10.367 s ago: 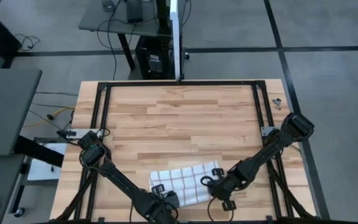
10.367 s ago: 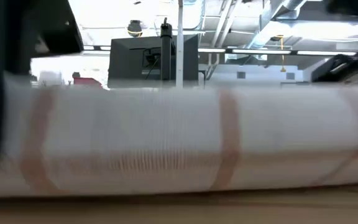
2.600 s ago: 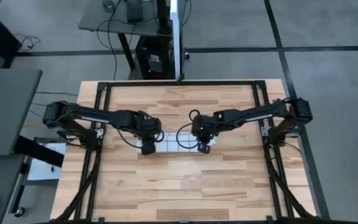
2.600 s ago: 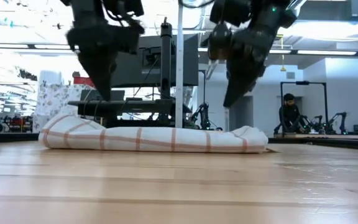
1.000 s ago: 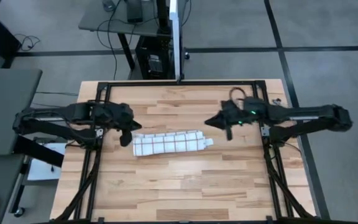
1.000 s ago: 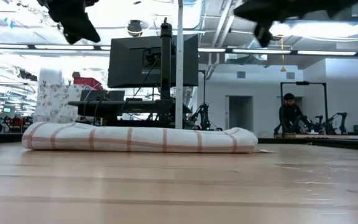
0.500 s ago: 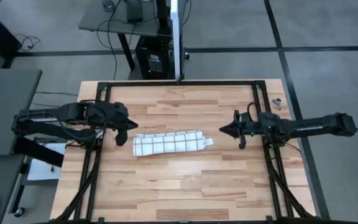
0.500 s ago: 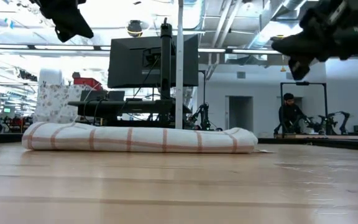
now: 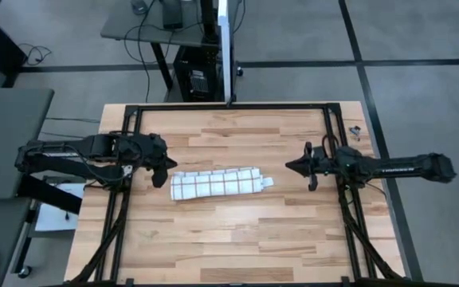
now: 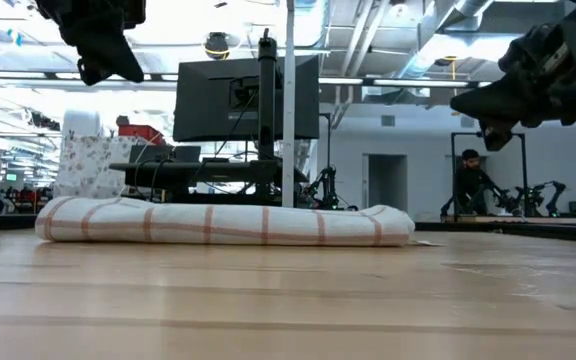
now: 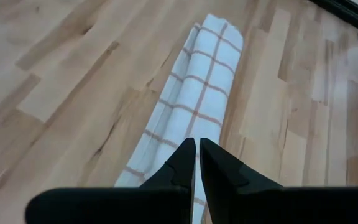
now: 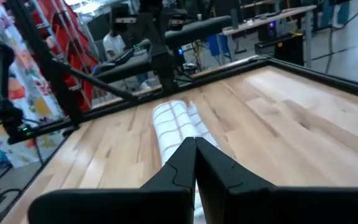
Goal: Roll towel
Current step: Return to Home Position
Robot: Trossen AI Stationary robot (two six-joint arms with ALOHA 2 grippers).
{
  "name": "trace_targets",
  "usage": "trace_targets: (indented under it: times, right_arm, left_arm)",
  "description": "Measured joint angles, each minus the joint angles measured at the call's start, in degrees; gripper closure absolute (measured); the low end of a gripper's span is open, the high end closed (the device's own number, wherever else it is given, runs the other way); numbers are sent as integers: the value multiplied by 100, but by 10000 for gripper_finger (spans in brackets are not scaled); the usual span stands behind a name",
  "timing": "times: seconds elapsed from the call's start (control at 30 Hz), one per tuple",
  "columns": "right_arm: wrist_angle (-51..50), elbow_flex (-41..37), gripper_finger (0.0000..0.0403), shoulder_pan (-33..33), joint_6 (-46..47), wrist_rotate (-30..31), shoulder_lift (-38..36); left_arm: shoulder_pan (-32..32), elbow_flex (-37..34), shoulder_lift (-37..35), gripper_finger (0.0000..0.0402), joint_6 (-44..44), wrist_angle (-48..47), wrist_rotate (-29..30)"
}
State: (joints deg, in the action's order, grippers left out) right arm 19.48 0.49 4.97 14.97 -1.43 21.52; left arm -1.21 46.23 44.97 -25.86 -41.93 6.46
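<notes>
The towel, white with thin red checks, lies rolled into a long roll on the wooden table, its length running left to right; it also shows in the low view, the left wrist view and the right wrist view. My left gripper is shut and raised off the table just beyond the roll's left end. My right gripper is shut and raised, apart from the roll's right end, where a small corner of cloth sticks out.
A black metal frame runs around the table's far and side edges. A post and a monitor stand behind the far edge. People show in the room beyond. Bare wood lies on the near side of the roll.
My right gripper has drawn back from the towel toward the table's right edge and come higher. My left gripper has risen and moved from near the table's near edge to beside the roll's left end. The towel has been rolled up and moved toward the middle of the table.
</notes>
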Motion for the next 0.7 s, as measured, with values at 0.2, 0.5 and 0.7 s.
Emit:
trace_targets:
  times: [0.2, 0.5, 0.7]
  right_arm:
    - [-1200, -2, 403, -25, -3, -13, -887]
    - [-1900, 0, 403, 480, -254, 157, -1826]
    - [-1925, 2, 403, 610, -261, 157, -1816]
  left_arm:
    - [0, 0, -61, 395, 76, 533, 0]
    - [0, -2, -114, 395, 69, 578, 0]
    - [0, -2, -116, 395, 168, 693, -2]
